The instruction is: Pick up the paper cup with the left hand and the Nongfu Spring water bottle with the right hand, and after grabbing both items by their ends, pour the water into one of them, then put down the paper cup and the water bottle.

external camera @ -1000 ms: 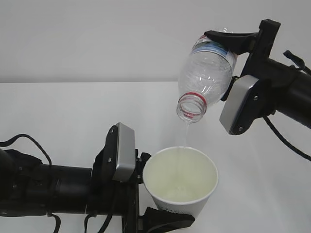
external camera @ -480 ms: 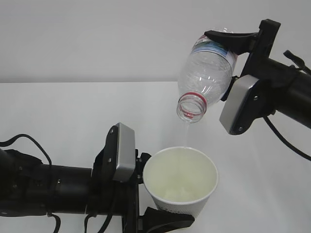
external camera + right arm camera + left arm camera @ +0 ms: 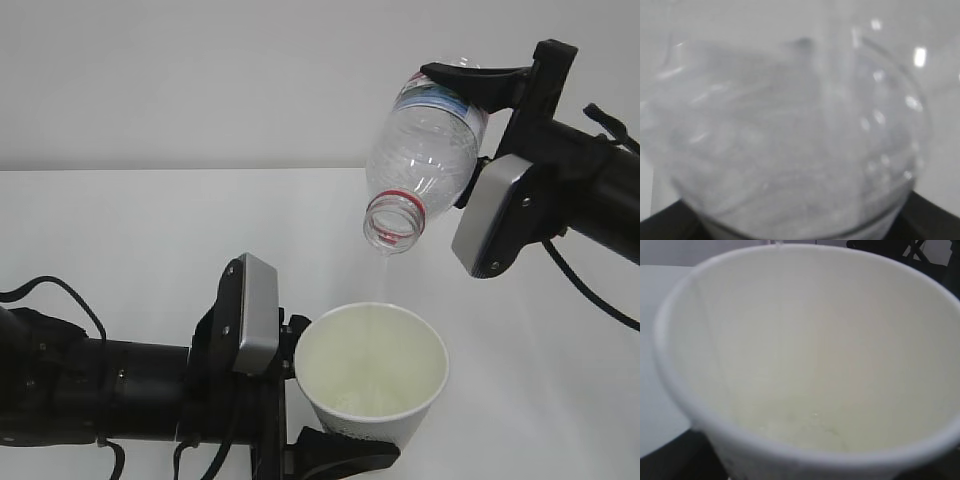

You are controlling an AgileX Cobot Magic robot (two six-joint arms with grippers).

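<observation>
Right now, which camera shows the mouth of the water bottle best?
The exterior view: the water bottle hangs tilted, its open mouth and red neck ring facing the camera above the paper cup. The right wrist view gives only blurred clear plastic; the left wrist view shows none of it.

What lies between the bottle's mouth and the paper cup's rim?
Exterior view: only a thin stream of water runs from the Nongfu Spring water bottle to the paper cup; otherwise bare air.

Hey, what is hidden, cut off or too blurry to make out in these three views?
- Exterior view: the white paper cup's base and logo are hidden behind the left gripper's lower black finger.
- Left wrist view: that cup fills the frame, hiding the left fingers.
- Right wrist view: the clear ribbed plastic bottle is a close blur, its label unreadable.
</observation>
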